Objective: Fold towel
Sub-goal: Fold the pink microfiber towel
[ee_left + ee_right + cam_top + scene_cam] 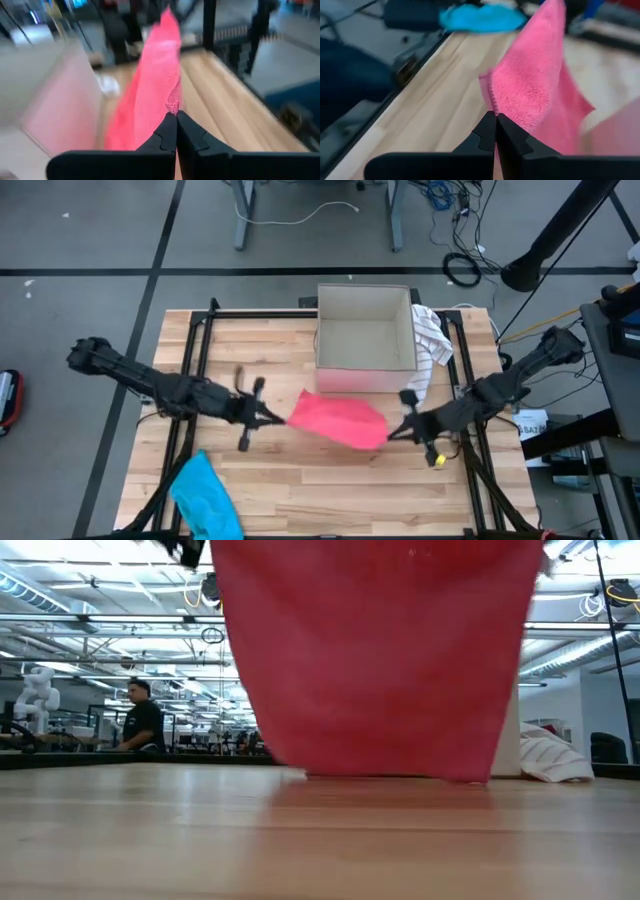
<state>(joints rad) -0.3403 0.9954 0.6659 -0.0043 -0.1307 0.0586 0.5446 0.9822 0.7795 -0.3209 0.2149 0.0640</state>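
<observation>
Towel (340, 420), pink, hung stretched above mid-table, hem just grazing the wood. Left gripper (283, 420) and right gripper (392, 432) each clamped a top corner. Lift-and-spread step; next likely lay flat, fold over.

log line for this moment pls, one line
phase: towel lifted | left gripper: shut on pink towel corner | right gripper: shut on opposite corner | towel: hangs between both arms, lower edge near table | box: behind towel
</observation>
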